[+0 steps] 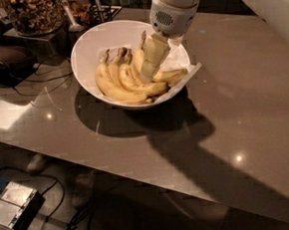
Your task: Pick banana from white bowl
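The white bowl stands at the back left of the grey table and holds several yellow bananas. The longest, strongly curved banana lies along the near left side of the bowl, with its brown stem pointing to the back. Shorter bananas lie bunched to its right. My gripper reaches down from the upper right into the middle of the bowl. Its cream tip is on or just above the bunched bananas, to the right of the long one. It hides part of the bananas behind it.
A white paper liner sticks out over the bowl's right rim. A glass jar of granola and a spoon stand behind the bowl. A black device with cables is at the left. The table's front edge runs diagonally; a box lies on the floor.
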You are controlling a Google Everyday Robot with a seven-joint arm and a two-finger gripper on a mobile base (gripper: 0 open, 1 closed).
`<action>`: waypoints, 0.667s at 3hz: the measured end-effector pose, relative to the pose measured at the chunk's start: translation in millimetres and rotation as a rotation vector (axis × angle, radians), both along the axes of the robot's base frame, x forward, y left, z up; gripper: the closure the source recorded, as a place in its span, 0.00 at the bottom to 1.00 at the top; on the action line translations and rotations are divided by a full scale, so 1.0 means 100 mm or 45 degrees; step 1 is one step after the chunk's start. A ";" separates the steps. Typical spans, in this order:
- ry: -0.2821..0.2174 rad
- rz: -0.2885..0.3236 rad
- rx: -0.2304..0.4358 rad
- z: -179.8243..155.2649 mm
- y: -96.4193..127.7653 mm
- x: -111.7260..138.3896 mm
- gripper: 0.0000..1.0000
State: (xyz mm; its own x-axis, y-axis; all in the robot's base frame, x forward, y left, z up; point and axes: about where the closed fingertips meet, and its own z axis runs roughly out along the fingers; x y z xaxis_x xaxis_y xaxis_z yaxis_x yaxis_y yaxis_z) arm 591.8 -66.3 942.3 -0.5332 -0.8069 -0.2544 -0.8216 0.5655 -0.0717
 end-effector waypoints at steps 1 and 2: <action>0.030 -0.039 -0.005 -0.07 -0.02 0.12 0.28; 0.051 -0.054 -0.013 -0.14 0.01 0.21 0.38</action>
State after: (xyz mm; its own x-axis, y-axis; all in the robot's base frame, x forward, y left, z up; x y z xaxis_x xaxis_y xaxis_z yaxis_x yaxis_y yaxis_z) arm 612.5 -65.2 928.7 -0.5764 -0.7859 -0.2238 -0.7993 0.5992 -0.0454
